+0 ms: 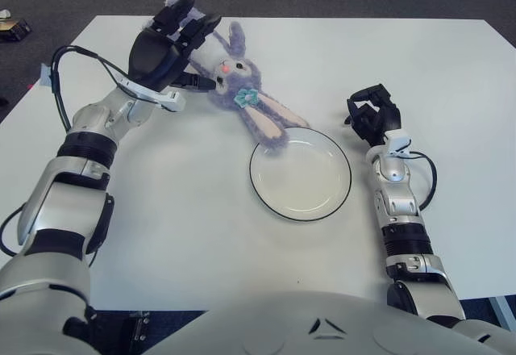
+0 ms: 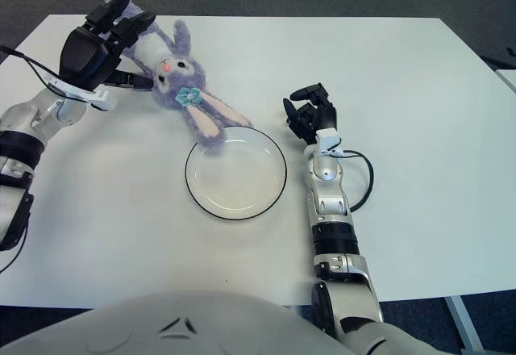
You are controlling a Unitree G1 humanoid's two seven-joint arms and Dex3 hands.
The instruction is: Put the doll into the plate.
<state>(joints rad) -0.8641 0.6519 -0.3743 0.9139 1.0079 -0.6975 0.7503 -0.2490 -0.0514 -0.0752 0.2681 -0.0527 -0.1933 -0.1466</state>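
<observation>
A white table (image 1: 242, 250) fills most of the view, with dark carpet beyond its far edge. On it, just right of centre, sits a round white plate (image 1: 300, 174) with a thin dark rim; nothing lies fully inside it. The doll (image 1: 239, 89), a purple plush rabbit with a pink nose, a small teal bow and pink-lined ears, lies stretched out at an angle at the far left of the table. The tip of 1 long ear touches or overlaps the plate's far-left rim, while the rest of the body is outside the plate.

The left hand (image 1: 165, 47) is over the doll's legs and lower body at the far left, its 3 dark fingers (image 1: 184, 14) spread wide and pointing away from the robot; they are extended over the plush, not closed around it. The right hand (image 1: 371, 114) shows just right of the plate, apart from it, with fingers curled inward and holding nothing.
</observation>
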